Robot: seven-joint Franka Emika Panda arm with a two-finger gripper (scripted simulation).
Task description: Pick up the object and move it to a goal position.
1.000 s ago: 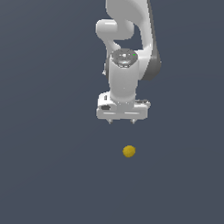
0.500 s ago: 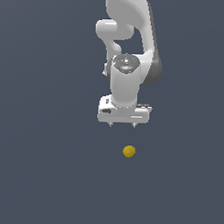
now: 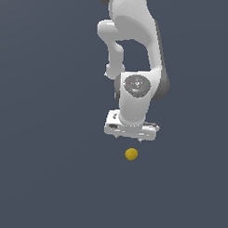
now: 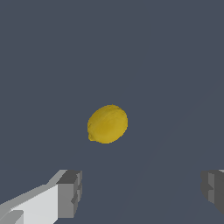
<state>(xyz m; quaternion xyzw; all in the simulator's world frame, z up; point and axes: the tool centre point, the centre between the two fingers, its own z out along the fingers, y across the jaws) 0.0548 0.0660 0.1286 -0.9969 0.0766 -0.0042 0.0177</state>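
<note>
Yellow object: a small mustard-yellow, slightly lemon-shaped ball (image 3: 131,154) is seen lying alone on the dark slate-grey tabletop (image 3: 43,178), just below the claw in the exterior view.
Claw: the white two-fingered claw (image 3: 131,134) of the white Panda arm (image 3: 135,84) is held above the ball, apart from it; its grey fingertips (image 4: 70,192) are spread wide in the wrist view, with nothing between them.
Alignment: the ball is seen ahead of the gap between the fingertips, not yet inside it.
Weight: it is judged light, given how small it is beside the claw.
Stiffness: a firm body is suggested by the clean rounded outline, though this cannot be confirmed.
Slip: rolling is likely, as the surface is curved and looks smooth.
Hold: the widest middle is judged best, with the pads set on opposite sides.
</note>
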